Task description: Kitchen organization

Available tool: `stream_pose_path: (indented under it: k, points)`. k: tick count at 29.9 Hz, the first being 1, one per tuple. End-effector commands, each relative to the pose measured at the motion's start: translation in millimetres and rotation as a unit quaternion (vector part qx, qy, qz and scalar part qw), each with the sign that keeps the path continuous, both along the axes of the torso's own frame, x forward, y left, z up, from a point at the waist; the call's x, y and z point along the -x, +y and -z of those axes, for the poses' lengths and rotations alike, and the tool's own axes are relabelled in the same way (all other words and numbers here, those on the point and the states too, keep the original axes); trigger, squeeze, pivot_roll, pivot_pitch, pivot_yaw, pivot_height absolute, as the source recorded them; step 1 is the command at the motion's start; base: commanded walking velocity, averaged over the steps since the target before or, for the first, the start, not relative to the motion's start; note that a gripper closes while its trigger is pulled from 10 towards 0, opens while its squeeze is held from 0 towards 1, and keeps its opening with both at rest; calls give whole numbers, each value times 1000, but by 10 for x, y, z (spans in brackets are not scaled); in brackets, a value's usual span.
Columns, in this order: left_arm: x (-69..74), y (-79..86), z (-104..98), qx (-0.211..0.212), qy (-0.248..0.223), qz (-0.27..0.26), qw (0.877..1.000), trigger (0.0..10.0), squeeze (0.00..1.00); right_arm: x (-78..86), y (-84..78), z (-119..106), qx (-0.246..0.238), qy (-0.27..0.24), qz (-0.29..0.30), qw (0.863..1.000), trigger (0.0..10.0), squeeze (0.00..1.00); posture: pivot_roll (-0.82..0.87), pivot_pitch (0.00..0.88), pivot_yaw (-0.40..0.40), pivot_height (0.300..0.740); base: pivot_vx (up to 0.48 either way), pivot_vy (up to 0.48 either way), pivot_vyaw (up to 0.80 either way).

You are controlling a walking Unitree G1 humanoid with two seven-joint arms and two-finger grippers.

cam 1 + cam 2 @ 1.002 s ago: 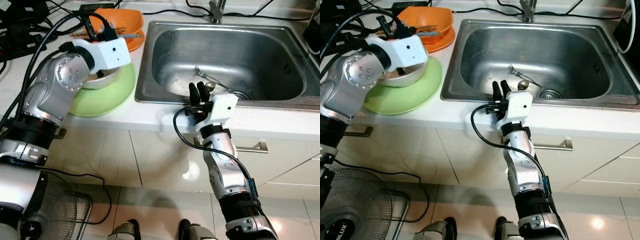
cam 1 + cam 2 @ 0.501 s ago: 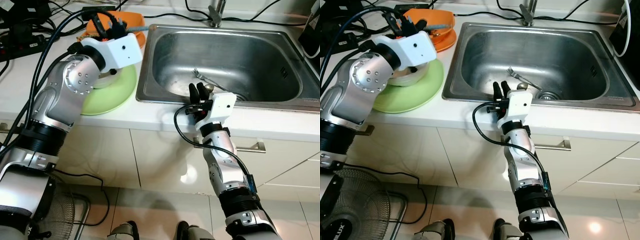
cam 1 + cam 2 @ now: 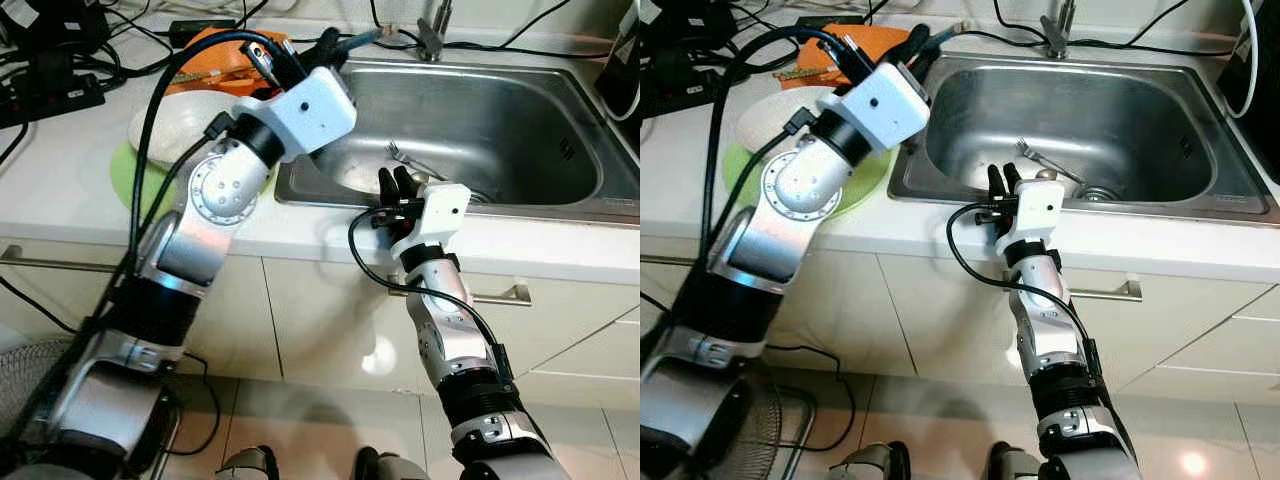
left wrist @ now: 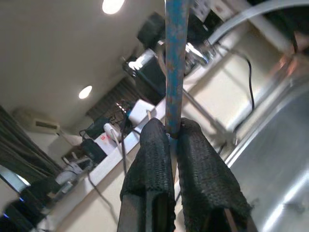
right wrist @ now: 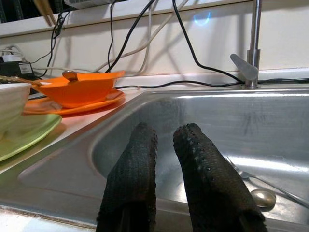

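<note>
**Utensil carried over the sink's near-left corner**

Care at the release is what the step in hand seems to call for: the left gripper [image 4: 175, 133] has its two black fingers [image 4: 153, 159] pinched on a slim blue-handled utensil [image 4: 175, 58], gripped low on the shaft. I judge the utensil is being taken to the sink. To do it well, bring the fingertips down inside the basin before parting them, and tilt the shaft toward level, so the piece is laid down and not dropped to bounce off the steel.

Nearest the robot, the right gripper [image 3: 398, 184] hangs at the front rim of the sink [image 3: 560, 200], its fingers [image 5: 133, 183] a narrow slit apart with nothing between them. Just beyond those fingertips, on the basin floor, lie a fork [image 3: 400, 155] and a spoon [image 5: 263, 198], close to the drain.

Farther back, the utensil's long axis runs straight out from the left fingertips. In the head views its free end [image 3: 362, 38] slants away toward the tap [image 3: 432, 30] at the back of the counter. The working end is out of sight.

Beside the left arm, a white bowl [image 3: 175, 125] sits on a green plate [image 3: 865, 180]. Beyond them stands an orange dish [image 5: 79, 89].
</note>
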State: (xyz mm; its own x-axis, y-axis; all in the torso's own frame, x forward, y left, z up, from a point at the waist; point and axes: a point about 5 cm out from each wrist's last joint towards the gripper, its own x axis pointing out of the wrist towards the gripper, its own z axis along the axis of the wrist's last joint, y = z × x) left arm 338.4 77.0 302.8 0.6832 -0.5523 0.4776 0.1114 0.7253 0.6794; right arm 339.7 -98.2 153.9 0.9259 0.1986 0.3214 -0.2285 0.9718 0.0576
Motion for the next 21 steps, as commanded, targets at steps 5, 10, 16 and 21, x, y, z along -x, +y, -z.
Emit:
stream_pose_path:
  k: [5,10,16,21]
  points:
    - [-101,25,302,173,125,53,975,10000,0,-40,-32,-62,3,-13,4,1000,10000,643,38,33,32,740,0,0,0]
    - [-116,27,435,240,163,67,955,10000,0,-46,-55,-107,6,-26,3,1000,10000,1000,31,23,30,740,0,0,0]
    - [-92,16,417,254,153,92,951,10000,0,-54,-37,-149,19,-39,-5,999,10000,1000,29,16,28,740,0,0,0]
    - [-81,2,429,255,167,100,947,10000,0,-41,-2,-153,26,-44,-12,999,10000,1000,28,10,27,740,0,0,0]
